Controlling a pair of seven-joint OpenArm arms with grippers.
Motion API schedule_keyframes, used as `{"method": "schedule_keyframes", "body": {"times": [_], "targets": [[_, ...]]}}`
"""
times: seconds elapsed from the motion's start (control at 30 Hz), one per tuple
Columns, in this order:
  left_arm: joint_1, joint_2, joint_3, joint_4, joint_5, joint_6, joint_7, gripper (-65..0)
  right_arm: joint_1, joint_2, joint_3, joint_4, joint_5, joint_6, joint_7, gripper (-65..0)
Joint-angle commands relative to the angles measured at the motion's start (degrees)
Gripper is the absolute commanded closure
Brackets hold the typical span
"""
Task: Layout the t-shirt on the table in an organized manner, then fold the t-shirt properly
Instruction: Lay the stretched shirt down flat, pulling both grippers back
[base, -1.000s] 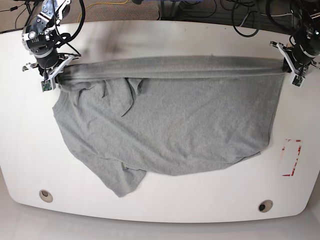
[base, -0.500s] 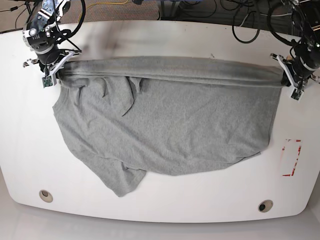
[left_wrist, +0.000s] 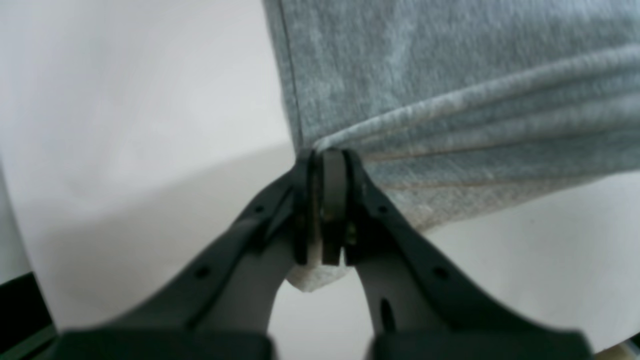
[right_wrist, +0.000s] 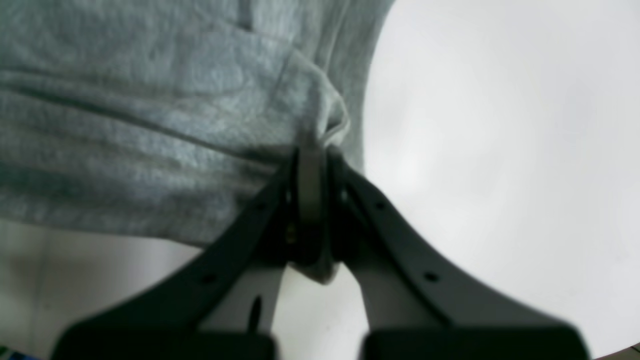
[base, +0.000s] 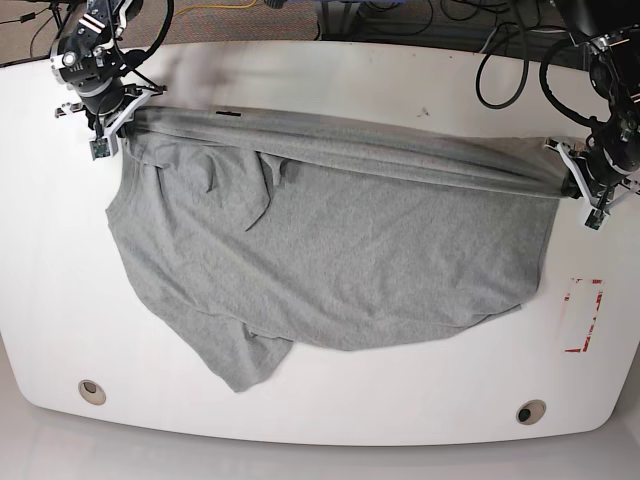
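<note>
Heather-grey cotton jersey, soft and limp, covers most of the white bench (base: 330, 70): this is the t-shirt (base: 340, 250), lying crumpled with one long edge pulled taut between the two arms. The left pincer (left_wrist: 327, 210) sits at the right of the base view, its black jaws pressed fully together on a corner of the t-shirt, with a small tuft of cloth poking out below them. The right pincer (right_wrist: 310, 200), at the far left corner of the bench in that view, is likewise clamped tight on a bunched corner of the fabric.

Between the two grips the cloth forms a ridge of narrow parallel pleats. The rest sags onto the bench in loose folds, with a twisted flap near the right pincer and a ragged lobe trailing toward the near edge. No lettering shows on the visible side.

The risks, as I judge them: each grip holds only a thin pinch of stretchy knit, so more tension could pull a corner free. The pleats may also set into the layout if the shirt is lowered without being spread. The smooth, glossy bench offers little friction, so the trailing part may slide instead of flattening.

A red-outlined rectangle (base: 583, 315) lies beside the shirt.
</note>
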Motion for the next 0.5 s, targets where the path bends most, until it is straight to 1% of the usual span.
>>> {"method": "schedule_keyframes", "body": {"times": [0.0, 0.23, 0.27, 0.33, 0.47], "targets": [[-1.31, -1.29, 0.11, -0.48, 0.89, 0.56, -0.46, -1.1, 0.12, 0.82, 0.63, 0.34, -0.5, -0.56, 0.52, -0.6], [-3.86, -1.29, 3.1, -2.76, 0.89, 0.56, -0.46, -1.3, 0.03, 1.0, 0.63, -0.1, -0.59, -0.56, 0.34, -0.8], [-4.39, -1.29, 3.54, -3.2, 0.89, 0.56, -0.46, -2.2, 0.03, 1.0, 0.63, -0.1, -0.59, -0.56, 0.26, -0.8], [-5.27, -1.29, 4.42, -3.73, 0.89, 0.56, -0.46, -6.5, 0.03, 1.0, 0.63, -0.18, -0.59, -0.56, 0.26, -0.8], [-6.41, -1.38, 6.0, -4.08, 0.89, 0.56, -0.46, -20.6, 0.03, 1.0, 0.54, -0.62, -0.59, -0.56, 0.26, -2.1]]}}
